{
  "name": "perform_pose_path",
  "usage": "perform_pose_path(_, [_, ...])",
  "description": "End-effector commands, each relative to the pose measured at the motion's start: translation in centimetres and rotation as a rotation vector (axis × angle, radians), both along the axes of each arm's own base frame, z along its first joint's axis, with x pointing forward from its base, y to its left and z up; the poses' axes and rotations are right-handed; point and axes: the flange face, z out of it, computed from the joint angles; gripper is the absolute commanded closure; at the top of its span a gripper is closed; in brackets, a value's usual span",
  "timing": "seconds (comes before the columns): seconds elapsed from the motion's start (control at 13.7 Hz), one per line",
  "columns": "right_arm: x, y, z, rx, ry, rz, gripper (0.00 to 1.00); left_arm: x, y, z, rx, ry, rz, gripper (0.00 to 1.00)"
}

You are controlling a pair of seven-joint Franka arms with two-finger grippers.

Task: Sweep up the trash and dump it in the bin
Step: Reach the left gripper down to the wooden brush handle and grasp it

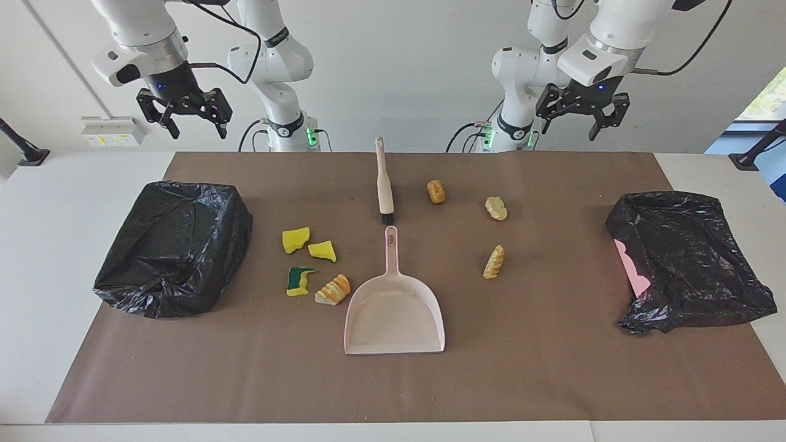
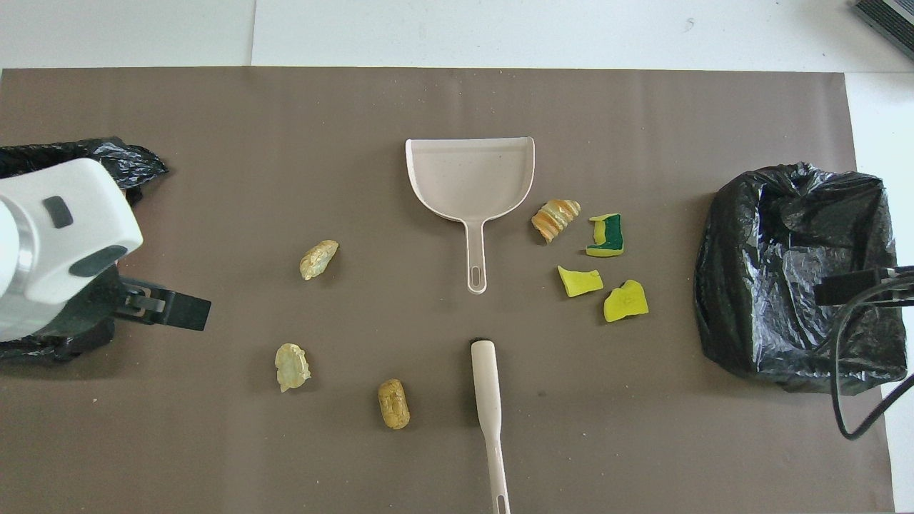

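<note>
Pink dustpan point(image 1: 394, 313) and brush point(image 1: 384, 182) lie untouched — left gripper point(image 1: 582, 115) and right gripper point(image 1: 184, 113) both spread, holding nothing

A pale pink dustpan point(image 1: 394, 313) and matching brush point(image 1: 384, 178) with black bristles lie on brown table paper point(image 1: 552, 380). Around them: three tan bread chunks point(image 1: 436, 191), yellow sponge pieces point(image 1: 295, 239), one green-backed point(image 1: 299, 280), an orange-and-white striped pastry point(image 1: 333, 290), and two glossy black bin bags point(image 1: 175, 245).
</note>
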Motion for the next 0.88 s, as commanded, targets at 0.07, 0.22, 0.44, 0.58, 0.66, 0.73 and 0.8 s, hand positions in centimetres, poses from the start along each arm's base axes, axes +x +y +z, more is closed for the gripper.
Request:
perform_pose_path(0.07, [-0.6, -0.6, 0.0, 0.013, -0.007, 0.021, 0.00, -5.9, -5.9, -3.4, -0.014, 0.015, 0.003, 0.00])
perform_pose_path(0.22, [-0.4, -0.5, -0.1, 0.012, -0.013, 0.021, 0.00, -8.1, -10.1, -6.3, -0.004, 0.017, 0.022, 0.00])
perform_pose_path(0.44, [-0.3, -0.5, -0.1, 0.012, -0.019, 0.019, 0.00, -10.8, -14.8, -9.4, -0.017, -0.012, 0.072, 0.00])
perform_pose_path(0.58, [-0.3, -0.5, -0.1, 0.012, -0.019, 0.016, 0.00, -12.7, -17.4, -11.2, -0.024, -0.018, 0.082, 0.00])
perform_pose_path(0.66, [-0.3, -0.4, -0.1, 0.012, -0.018, 0.018, 0.00, -13.5, -18.7, -12.4, -0.024, -0.021, 0.098, 0.00])
perform_pose_path(0.73, [-0.5, -0.4, -0.2, 0.012, -0.008, 0.021, 0.00, -14.3, -20.4, -13.8, -0.041, -0.035, 0.115, 0.00])
perform_pose_path(0.8, [-0.6, -0.4, -0.2, 0.013, -0.005, 0.022, 0.00, -15.2, -21.6, -15.0, -0.050, -0.043, 0.137, 0.00])
